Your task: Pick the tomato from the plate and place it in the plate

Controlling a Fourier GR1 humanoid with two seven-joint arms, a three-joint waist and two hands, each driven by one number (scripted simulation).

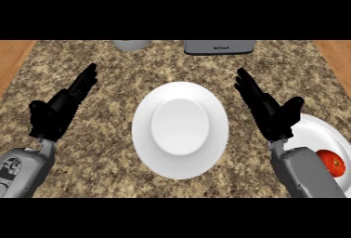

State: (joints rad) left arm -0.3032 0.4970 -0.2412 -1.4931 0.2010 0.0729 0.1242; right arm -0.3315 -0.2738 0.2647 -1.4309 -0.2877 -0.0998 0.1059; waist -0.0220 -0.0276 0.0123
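Note:
A red tomato [332,162] lies on a white plate [321,133] at the lower right, partly hidden behind my right forearm. A second white plate [179,130] sits bare in the middle of the speckled counter. My right hand [269,108] is open with straight fingers pointing away, between the two plates and just above the tomato's plate rim. My left hand [60,108] is open too, fingers up, resting at the left side of the counter, well clear of the middle plate.
A grey appliance [219,46] stands at the back edge, right of centre. A grey round container [132,44] sits at the back, left of centre. Wooden strips [14,58] border the counter at both sides.

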